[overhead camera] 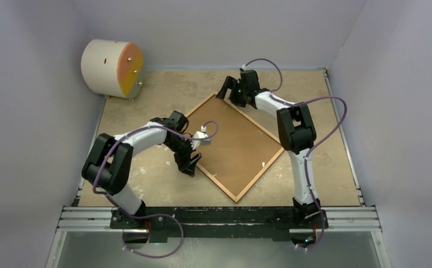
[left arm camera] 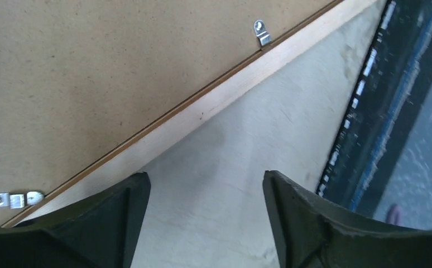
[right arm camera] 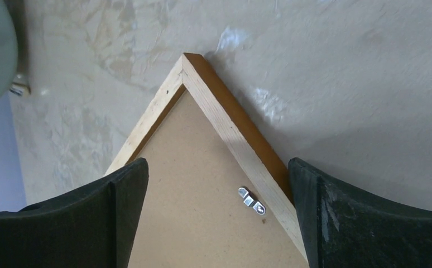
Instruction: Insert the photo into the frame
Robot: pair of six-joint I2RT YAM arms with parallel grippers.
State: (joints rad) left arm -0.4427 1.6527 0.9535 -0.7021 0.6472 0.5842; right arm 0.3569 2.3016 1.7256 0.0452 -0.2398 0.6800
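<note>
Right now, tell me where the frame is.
In the top view the frame lies back up in the middle of the table, turned like a diamond. Its near-left edge is beside the open left jaws and its far corner is at the open right jaws.

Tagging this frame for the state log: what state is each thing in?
frame, flat on the table, back side up, back board in place.
left claw, open, empty, beside the frame's near-left edge.
right claw, open, empty, over the frame's far corner.
cylinder, on its side, far left corner.
photo, not visible.
</note>
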